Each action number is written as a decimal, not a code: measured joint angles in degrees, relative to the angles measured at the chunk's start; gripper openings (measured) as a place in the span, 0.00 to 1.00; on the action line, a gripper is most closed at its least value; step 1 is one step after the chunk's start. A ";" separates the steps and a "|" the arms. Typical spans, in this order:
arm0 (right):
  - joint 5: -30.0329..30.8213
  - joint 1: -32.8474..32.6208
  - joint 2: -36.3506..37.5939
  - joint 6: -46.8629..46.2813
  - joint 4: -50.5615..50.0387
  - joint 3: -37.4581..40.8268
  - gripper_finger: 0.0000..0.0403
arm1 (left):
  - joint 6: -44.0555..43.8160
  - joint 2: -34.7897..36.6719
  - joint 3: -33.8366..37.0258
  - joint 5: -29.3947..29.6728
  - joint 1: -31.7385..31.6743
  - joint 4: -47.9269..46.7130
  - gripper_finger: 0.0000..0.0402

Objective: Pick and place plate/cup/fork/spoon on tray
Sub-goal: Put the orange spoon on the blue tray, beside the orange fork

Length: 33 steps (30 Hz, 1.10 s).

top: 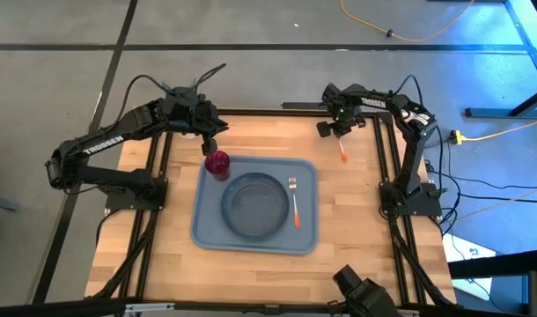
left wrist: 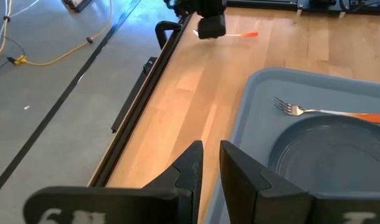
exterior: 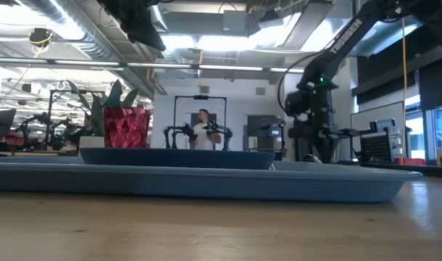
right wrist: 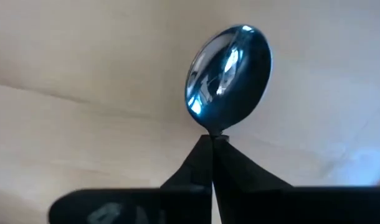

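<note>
The light blue-grey tray [top: 207,231] lies in the middle of the table. On it are the dark plate [top: 253,205], the fork [top: 294,201] to the plate's right, and the red cup [top: 217,164], upright in the tray's far left corner. My left gripper [top: 209,145] hovers just beyond the cup, empty; in the left wrist view [left wrist: 212,158] its fingers stand a narrow gap apart. My right gripper [top: 337,130] is at the table's far right, shut on the spoon [top: 343,151], whose orange handle points toward the near edge. My right gripper pinches the spoon's neck [right wrist: 213,132], just behind the silver bowl [right wrist: 227,74], between its two fingertips. The bowl sticks out past the fingers. The orange handle [left wrist: 243,35] runs about level beside the gripper. I cannot tell whether the spoon still rests on the table.
Dark frame rails [top: 158,167] run along the table's left and right sides. Bare wood lies between the tray and the right rail [top: 352,211]. A camera mount [top: 361,295] stands at the near edge. A green plant [exterior: 105,98] and a person [exterior: 203,130] show beyond the table.
</note>
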<state>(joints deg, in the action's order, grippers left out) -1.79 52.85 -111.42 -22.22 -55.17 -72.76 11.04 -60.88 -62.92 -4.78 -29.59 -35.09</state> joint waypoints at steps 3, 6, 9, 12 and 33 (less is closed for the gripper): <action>0.01 -1.13 1.69 -0.69 -2.04 -0.59 0.00 | 0.04 0.00 0.00 -0.02 0.01 -0.05 0.12; 0.11 -2.74 3.25 -2.52 -4.38 -0.45 0.00 | 0.05 0.00 0.00 -0.22 0.01 -0.10 0.12; 0.06 -5.06 5.93 -5.43 -7.33 -0.51 0.00 | 0.07 0.00 0.00 -0.78 0.01 -0.13 0.12; 0.16 -8.49 8.14 -8.66 -8.84 -0.51 0.00 | 0.07 0.00 0.00 -0.79 0.01 -0.15 0.12; -1.07 -41.70 13.30 -49.75 -7.13 -0.60 0.00 | 12.26 0.00 0.00 -14.36 1.15 -4.37 0.12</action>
<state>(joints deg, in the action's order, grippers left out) -2.86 11.15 -98.13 -71.97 -62.30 -73.36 23.30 -60.88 -62.92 -19.14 -28.45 -39.46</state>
